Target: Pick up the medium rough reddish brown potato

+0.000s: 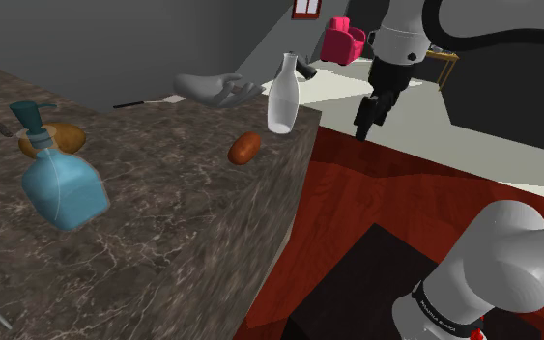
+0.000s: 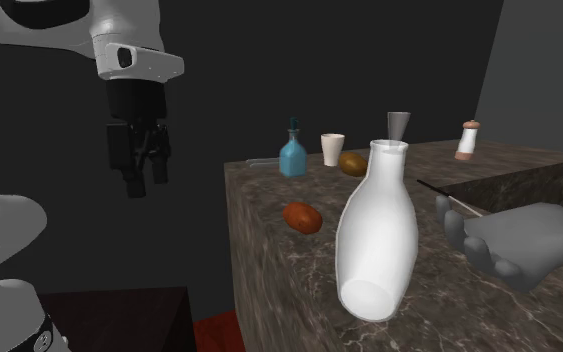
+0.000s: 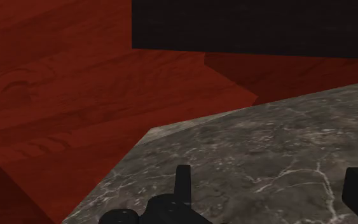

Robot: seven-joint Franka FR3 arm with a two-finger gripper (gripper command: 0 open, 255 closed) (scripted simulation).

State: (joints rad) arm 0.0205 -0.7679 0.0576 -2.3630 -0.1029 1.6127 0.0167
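One rough reddish-brown oval potato (image 1: 244,148) waits on the marbled surface (image 1: 163,227); black claw (image 1: 365,128) hangs wide, ready to straddle.

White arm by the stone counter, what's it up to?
The arm's black gripper hangs open and empty in the air beside the marbled counter, touching nothing. The thing it is meant to pick up, a reddish brown potato, lies near the counter's edge, close to a white bottle. The pickup has not yet begun.
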